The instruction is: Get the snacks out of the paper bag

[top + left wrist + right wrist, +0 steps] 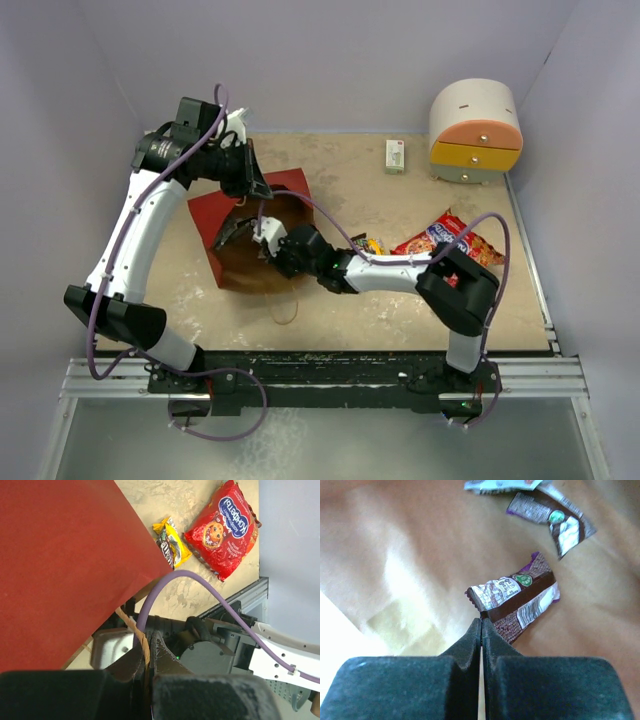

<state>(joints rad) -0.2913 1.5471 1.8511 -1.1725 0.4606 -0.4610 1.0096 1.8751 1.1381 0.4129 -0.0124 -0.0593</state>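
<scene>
Inside the paper bag (212,222), the right gripper (481,622) is pressed fully closed at the crimped end of a brown candy bar (517,600). We think it has only a sliver of wrapper, as the view is tight. The left gripper (147,656) is clamped on the bag's twisted handle, holding the mouth open. We'd pull straight back through the mouth, slowly, and release near the crisp packet (448,238). Another bar (554,519) lies deeper.

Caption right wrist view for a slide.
Inside the paper bag, the right gripper, shut, touches the corner of a brown candy bar; another bar and a pale wrapper lie beyond.
</scene>
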